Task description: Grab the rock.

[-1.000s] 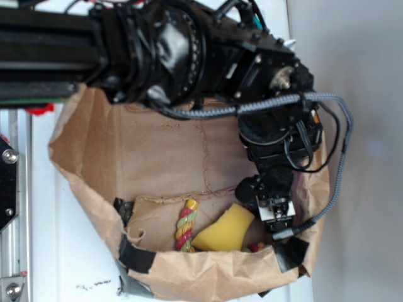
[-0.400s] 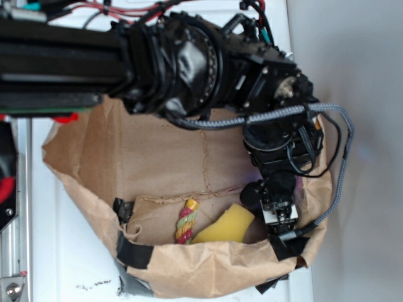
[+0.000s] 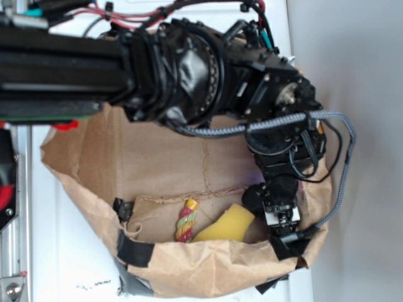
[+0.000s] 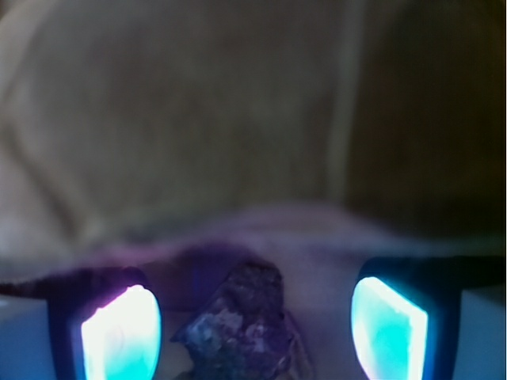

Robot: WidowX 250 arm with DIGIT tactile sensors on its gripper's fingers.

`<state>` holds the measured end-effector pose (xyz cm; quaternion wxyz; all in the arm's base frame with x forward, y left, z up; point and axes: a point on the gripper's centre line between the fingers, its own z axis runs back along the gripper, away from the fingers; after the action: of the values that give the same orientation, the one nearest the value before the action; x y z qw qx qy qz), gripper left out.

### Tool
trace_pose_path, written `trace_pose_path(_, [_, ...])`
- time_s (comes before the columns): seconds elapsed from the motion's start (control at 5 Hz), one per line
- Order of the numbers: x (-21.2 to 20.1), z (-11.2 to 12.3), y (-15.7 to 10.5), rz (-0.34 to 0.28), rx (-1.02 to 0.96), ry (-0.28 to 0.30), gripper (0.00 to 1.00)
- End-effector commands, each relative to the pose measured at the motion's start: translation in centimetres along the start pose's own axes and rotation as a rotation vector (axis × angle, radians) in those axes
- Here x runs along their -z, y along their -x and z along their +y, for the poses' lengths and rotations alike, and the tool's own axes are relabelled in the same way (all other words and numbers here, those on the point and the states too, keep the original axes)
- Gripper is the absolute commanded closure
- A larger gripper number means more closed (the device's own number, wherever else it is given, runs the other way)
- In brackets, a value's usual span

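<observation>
One rough, speckled, blocky rock [image 4: 242, 328]

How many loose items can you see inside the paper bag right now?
3. The braided rope lies left of the yellow foam toy on the bag floor; the rock sits between the open gripper fingers. Others may hide behind the arm or bag wall.

The exterior camera looks down from above onto the paper bag [image 3: 189, 264] and the arm reaching into it. The wrist camera sits just behind the end effector [image 4: 253, 328], facing into the bag at very close range; both views share the bag's interior
</observation>
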<state>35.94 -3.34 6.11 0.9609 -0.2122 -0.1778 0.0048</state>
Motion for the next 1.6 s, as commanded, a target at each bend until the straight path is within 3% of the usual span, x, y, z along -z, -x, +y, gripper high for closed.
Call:
trace_pose_path(0.0, [0.3, -1.6, -1.0, 0.000, 0.066, 0.031, 0.00])
trace_pose_path(0.6, [0.3, -1.6, -1.0, 0.000, 0.066, 0.031, 0.00])
trace_pose_path(1.2, [1.3, -2.4, 1.8, 0.064, 0.149, 0.041, 0.00])
trace_pose_path(1.4, [1.7, -3.0, 2.2, 0.086, 0.147, 0.075, 0.00])
